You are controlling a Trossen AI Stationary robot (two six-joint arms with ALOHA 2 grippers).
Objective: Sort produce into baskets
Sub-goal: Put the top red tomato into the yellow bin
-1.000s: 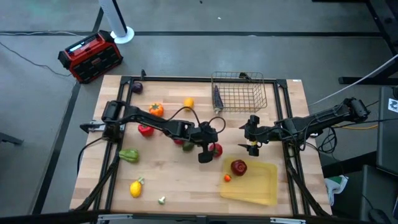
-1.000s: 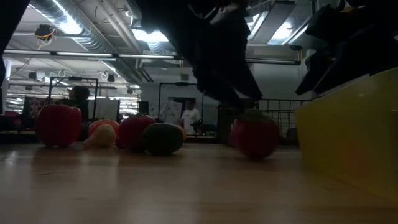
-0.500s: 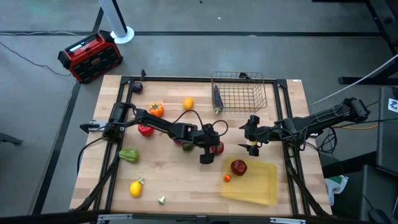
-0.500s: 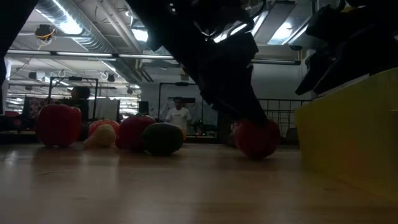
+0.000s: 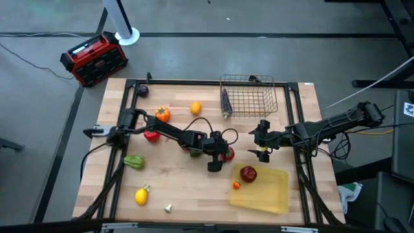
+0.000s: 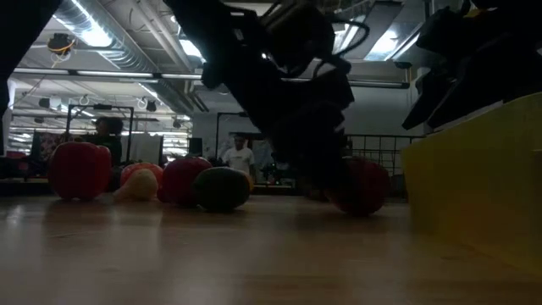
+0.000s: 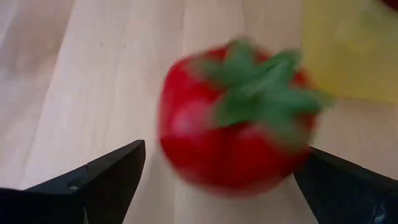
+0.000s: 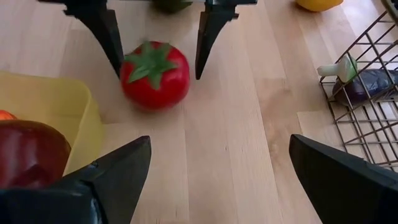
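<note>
Between the spread fingers (image 8: 106,28) of the left gripper (image 5: 220,157) sits a red tomato (image 7: 239,121) with a green leafy cap, resting on the table (image 5: 187,188); the fingers stand on either side of it, wide apart, with gaps visible and no clear contact. Just beside it lies the translucent yellow tray (image 5: 275,191), holding a dark red apple (image 5: 248,173) and a small orange piece (image 5: 237,185). The right gripper (image 5: 261,142) hovers near the tray's far edge, its fingers (image 8: 106,180) wide open and empty. Beyond it stands the wire basket (image 5: 249,97), with a purple eggplant (image 8: 367,84) lying against its wall. Across the pale wooden planks are scattered an orange (image 5: 196,107), an orange pepper (image 5: 162,114), a red pepper (image 5: 151,134), a green pepper (image 5: 134,161), a lemon (image 5: 141,195), a small whitish piece (image 5: 167,208) and a dark purple item (image 5: 143,91) near the far corner. On the grey floor beside the table rests a red-and-black box (image 5: 94,58). In the low view, the room behind shows ceiling lights, ducts, and a person (image 6: 241,157) standing far off.
</note>
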